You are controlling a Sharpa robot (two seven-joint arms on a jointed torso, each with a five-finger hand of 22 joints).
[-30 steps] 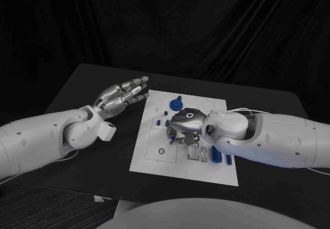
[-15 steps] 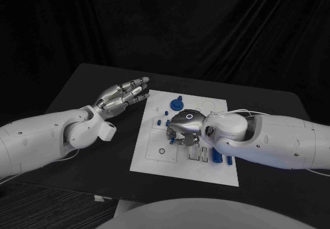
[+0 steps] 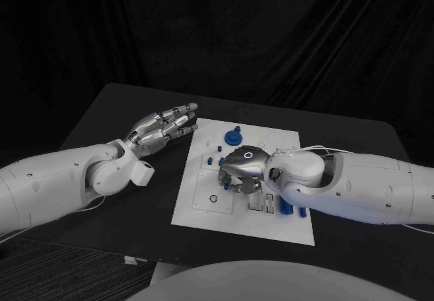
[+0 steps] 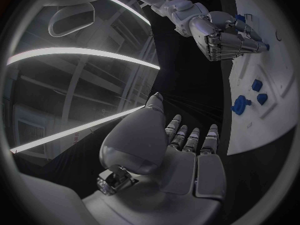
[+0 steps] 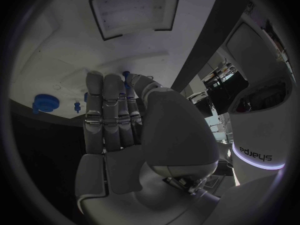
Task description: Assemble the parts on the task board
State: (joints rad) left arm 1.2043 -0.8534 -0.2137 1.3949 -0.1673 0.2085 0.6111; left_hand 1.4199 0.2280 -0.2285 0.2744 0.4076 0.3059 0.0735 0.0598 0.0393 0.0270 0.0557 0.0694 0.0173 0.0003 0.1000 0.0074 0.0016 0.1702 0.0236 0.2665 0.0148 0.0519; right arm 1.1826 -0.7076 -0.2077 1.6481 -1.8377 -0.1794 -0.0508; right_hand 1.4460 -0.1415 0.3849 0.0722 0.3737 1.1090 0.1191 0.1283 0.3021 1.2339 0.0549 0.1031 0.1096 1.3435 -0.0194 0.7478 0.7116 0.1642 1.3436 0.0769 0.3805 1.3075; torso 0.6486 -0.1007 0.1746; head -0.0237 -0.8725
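Note:
The white task board (image 3: 208, 213) lies mid-table. My right hand (image 3: 243, 169) is curled down over its middle, and in the right wrist view the thumb and a finger meet on a small blue part (image 5: 127, 75) at the board (image 5: 62, 50). The left wrist view shows that hand (image 4: 219, 35) bent over the board (image 4: 269, 115). My left hand (image 3: 163, 128) hovers at the board's far left corner, fingers straight and apart, holding nothing; its palm (image 4: 181, 155) faces the board. A round blue part (image 3: 233, 135) stands at the far side of the board.
Several small blue pegs (image 3: 210, 161) stand left of my right hand. Long blue pieces (image 3: 288, 207) lie by my right forearm. The right wrist view shows a dark-framed rectangular recess (image 5: 134, 10) in the board. Bare black table (image 3: 135, 207) surrounds the board.
My right hand has edged slightly toward the board's near left, staying curled on the board. My left hand has stayed about where it was.

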